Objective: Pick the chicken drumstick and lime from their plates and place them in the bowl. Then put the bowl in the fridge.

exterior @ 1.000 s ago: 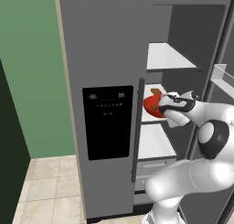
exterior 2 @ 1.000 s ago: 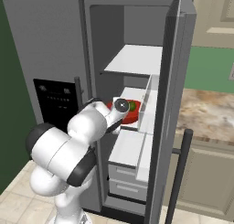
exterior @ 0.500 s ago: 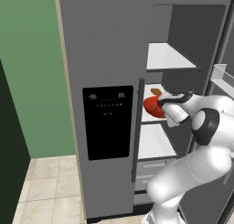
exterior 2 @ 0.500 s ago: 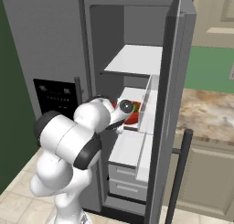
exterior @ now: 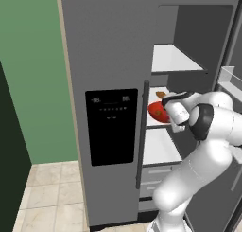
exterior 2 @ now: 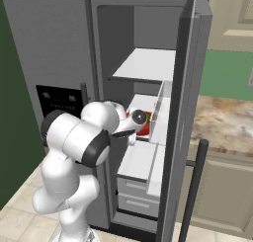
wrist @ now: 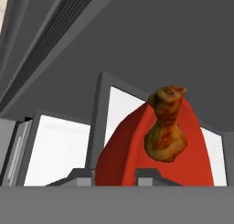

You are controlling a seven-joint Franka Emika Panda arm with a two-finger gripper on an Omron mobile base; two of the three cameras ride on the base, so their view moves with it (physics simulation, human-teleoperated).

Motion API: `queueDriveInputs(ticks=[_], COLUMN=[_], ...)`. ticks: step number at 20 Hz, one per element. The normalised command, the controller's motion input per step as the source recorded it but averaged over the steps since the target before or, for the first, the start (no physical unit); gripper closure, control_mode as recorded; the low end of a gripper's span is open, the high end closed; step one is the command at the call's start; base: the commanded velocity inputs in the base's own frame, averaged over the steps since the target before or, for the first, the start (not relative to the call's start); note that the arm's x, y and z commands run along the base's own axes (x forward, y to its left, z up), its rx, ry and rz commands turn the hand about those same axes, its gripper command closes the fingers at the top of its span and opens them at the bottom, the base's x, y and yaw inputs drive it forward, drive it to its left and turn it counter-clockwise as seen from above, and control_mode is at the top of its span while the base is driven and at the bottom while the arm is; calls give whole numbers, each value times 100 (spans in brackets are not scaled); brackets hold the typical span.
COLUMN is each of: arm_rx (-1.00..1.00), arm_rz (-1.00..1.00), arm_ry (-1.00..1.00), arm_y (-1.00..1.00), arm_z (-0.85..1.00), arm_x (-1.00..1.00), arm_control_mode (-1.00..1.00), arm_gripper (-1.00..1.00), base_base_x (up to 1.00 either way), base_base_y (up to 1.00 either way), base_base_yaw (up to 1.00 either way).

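Hand view: chicken drumstick [wrist: 166, 129] in red bowl [wrist: 123, 154], just beyond pincer [wrist: 115, 175].

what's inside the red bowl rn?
The chicken drumstick lies in the red bowl, thin end up in the hand view. The lime is in it too; the bowl's lower inside is hidden behind its rim.

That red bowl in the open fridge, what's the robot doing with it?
The robot's fingers are closed on the rim of the red bowl, holding it at a middle shelf inside the fridge. A chicken drumstick lies in the bowl. Whether the bowl rests on the shelf yet, I cannot tell.
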Motion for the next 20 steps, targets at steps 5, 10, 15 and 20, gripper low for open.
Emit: queueDriveInputs(ticks=[5, 10, 15, 20], arm_rx=[0, 0, 0, 0], arm_rz=[0, 0, 0, 0], arm_ry=[0, -4, -4, 0], arm_y=[-6, -1, -8, -14], arm_z=[-19, -12, -12, -13], arm_x=[17, 25, 24, 18], arm_control_mode=[-100, -100, -100, -100], arm_gripper=[100, 100, 100, 100], base_base_x=[0, 0, 0, 0], base_base_y=[0, 0, 0, 0], base_base_yaw=[0, 0, 0, 0])
